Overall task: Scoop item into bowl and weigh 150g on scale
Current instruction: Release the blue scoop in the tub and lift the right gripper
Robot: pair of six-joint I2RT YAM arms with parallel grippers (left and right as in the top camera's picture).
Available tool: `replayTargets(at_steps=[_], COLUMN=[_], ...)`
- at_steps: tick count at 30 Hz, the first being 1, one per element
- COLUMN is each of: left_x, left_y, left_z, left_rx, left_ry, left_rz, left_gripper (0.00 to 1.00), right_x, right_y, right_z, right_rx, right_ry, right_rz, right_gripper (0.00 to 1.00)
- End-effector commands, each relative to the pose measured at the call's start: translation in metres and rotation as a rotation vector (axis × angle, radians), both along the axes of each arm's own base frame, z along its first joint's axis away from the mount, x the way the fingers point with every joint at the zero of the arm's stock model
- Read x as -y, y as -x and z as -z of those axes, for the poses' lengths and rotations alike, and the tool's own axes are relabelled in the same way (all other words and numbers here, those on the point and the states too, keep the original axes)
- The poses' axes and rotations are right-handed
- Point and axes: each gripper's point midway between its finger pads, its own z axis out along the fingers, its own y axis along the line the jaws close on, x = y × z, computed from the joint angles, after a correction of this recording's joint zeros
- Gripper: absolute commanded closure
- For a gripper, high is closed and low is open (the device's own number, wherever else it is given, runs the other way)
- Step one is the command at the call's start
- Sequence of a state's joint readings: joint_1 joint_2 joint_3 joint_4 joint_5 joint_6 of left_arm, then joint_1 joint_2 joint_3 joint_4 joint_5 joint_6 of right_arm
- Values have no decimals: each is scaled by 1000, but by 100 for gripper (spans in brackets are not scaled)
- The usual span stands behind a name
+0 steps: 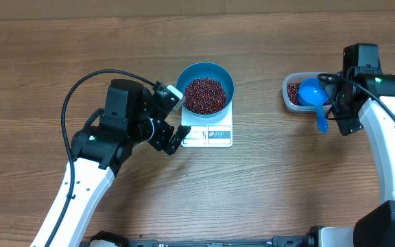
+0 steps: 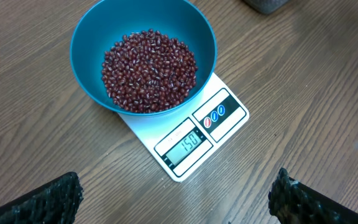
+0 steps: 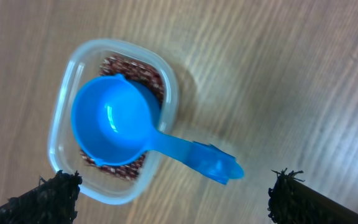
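Beans (image 1: 205,95) are filling the bowl (image 1: 214,68) on the scale (image 1: 211,135), which is reading 150, at 3 o'clock from the empty, wide-spread left gripper (image 1: 175,118). The right gripper (image 1: 334,103) is hovering spread, empty, by the scoop (image 1: 309,92).

Left arm (image 1: 81,191) and right arm (image 1: 391,147): white rounded links, black joint housings, boxy black wrist blocks. Thin black left cable (image 1: 81,80) arcs off the left arm, shorter black right cable (image 1: 334,77) at the right wrist. Left gripper (image 2: 176,204) and right gripper (image 3: 174,199) black, fingertips (image 2: 48,200) rough and knobbly. Pale pad on one left finger in overhead. Dark grey base (image 1: 389,223) at bottom edge
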State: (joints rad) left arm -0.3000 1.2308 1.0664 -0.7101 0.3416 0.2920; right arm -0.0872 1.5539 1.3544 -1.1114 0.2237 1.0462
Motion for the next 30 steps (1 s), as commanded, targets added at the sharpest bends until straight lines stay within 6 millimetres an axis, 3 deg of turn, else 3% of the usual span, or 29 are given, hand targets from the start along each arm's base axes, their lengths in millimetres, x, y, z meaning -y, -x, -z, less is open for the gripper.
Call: replayTargets(at_steps=[1,5,11,17,21,30], left_x=[1,1,1,1,1,1], left_y=[1,1,1,1,1,1], left_z=[4,4,4,4,4,4], left_rx=[-8,-8,-8,-8,-8,-8], left_ry=[2,2,2,2,2,2], left_rz=[18,18,18,18,18,18], left_gripper=[0,0,0,0,1,1], right_x=[2,1,-11,-14,-15,-16], right_y=[0,2,0,9,16,34], right_z=[-8,-8,-9,-22,-45,-121], right_rx=[7,-27,-96,-156,-181,-135], right_ry=[7,36,95,120,141,170], right_rz=[-3,-117,-537,-709,-793,-789], right_gripper=[0,0,0,0,0,0])
